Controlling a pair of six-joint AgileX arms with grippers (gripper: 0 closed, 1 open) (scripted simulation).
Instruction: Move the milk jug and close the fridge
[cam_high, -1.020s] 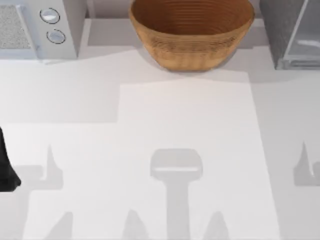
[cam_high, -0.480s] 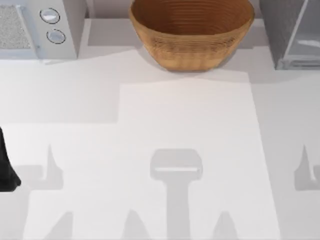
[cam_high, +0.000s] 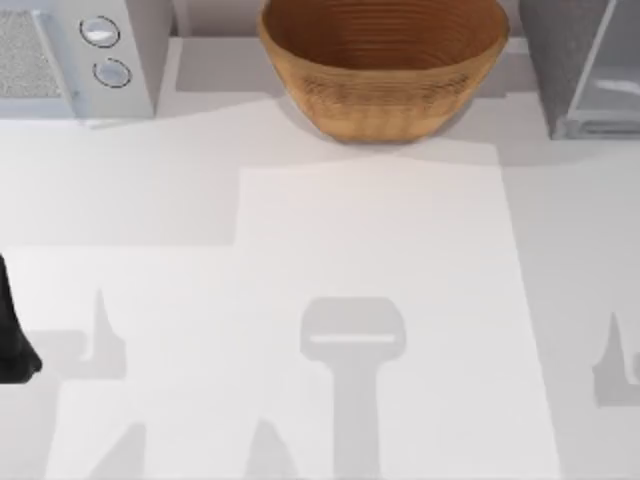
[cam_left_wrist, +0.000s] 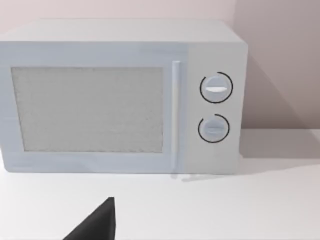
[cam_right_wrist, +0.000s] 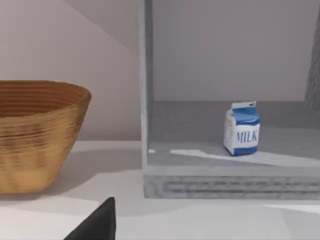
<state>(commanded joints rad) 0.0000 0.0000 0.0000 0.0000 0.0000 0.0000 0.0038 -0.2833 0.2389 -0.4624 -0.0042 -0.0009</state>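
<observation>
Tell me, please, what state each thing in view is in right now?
fridge: open, interior exposed.
milk jug: upright, standing inside the fridge.
basket: upright, nothing seen inside.
microwave: door shut.
left arm: parked at the table's left edge.

One milk jug (cam_right_wrist: 241, 128), standing upright inside the open compartment. One fridge (cam_right_wrist: 220, 172), at the worktop's far right corner. One woven basket (cam_high: 384, 62), at the far edge between the two appliances. One light-grey appliance (cam_left_wrist: 120, 95), at the far left corner, with two round knobs (cam_left_wrist: 216, 88) on its front and one upright handle bar (cam_left_wrist: 175, 115) beside them. One white worktop (cam_high: 300, 230) under all of it.
</observation>
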